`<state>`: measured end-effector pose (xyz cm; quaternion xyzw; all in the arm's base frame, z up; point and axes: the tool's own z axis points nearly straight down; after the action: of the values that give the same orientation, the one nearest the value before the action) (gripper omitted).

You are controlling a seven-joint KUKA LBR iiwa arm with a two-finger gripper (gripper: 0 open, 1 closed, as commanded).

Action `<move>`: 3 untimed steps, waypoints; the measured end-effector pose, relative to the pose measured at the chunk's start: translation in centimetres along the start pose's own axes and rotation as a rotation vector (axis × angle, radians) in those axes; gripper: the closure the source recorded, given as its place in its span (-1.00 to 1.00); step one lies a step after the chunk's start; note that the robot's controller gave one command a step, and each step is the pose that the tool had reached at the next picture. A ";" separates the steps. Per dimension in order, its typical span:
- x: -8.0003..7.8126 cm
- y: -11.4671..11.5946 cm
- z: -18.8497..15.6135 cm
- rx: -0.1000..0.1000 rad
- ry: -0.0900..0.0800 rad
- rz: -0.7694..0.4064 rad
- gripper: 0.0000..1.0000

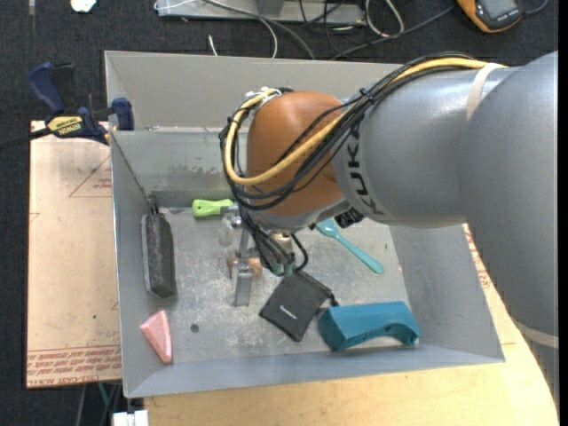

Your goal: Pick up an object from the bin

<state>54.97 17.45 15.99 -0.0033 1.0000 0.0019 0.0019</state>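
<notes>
My gripper [241, 282] hangs below the orange wrist cover, low over the bin floor in the middle of the bin. A black flat square thing [293, 307] lies just to its right, tilted on one corner. Behind the gripper, a light green handle [211, 208] pokes out from under the wrist cover near the back wall. Partly hidden by the arm, a teal plastic spoon [353, 247] lies to the right. I see nothing held in the gripper.
A long dark grey block [160, 256] lies along the left wall. A pink wedge [157, 334] sits in the front left corner. A chunky blue-teal handle shape [368, 325] rests by the front wall, right of the black square. The arm covers the bin's right rear.
</notes>
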 end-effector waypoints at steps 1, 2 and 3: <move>-0.3 -3.5 7.5 -0.007 -0.010 0.106 -1.00; -0.7 -6.1 8.7 -0.006 -0.012 0.089 -1.00; -0.9 -7.3 8.7 -0.007 -0.014 -0.093 -1.00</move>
<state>55.96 10.17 7.30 -0.0499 0.9987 0.0053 0.0088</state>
